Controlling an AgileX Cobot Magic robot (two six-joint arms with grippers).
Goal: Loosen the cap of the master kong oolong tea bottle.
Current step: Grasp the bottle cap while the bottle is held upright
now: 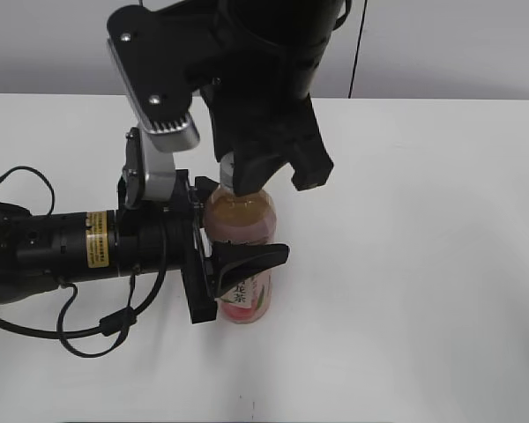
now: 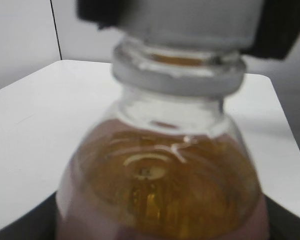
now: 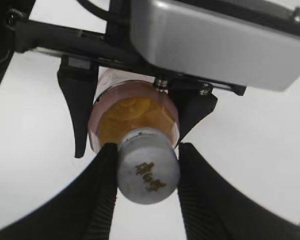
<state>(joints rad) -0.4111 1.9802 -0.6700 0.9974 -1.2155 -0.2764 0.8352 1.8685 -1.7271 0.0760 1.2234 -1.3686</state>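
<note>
Your left gripper [image 1: 225, 251] clamps the master kong oolong tea bottle [image 1: 240, 231], which stands upright near the middle of the table [image 1: 423, 220], well in from every edge. Your right gripper [image 3: 146, 172] pinches the cap [image 3: 148, 172] from above, fingers on both sides. Keep the lower clamp firm and the twist centred over the neck, so the bottle doesn't spin or tilt.

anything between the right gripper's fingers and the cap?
Nothing. In the right wrist view both fingers press directly on the cap; no gap or object between.
</note>
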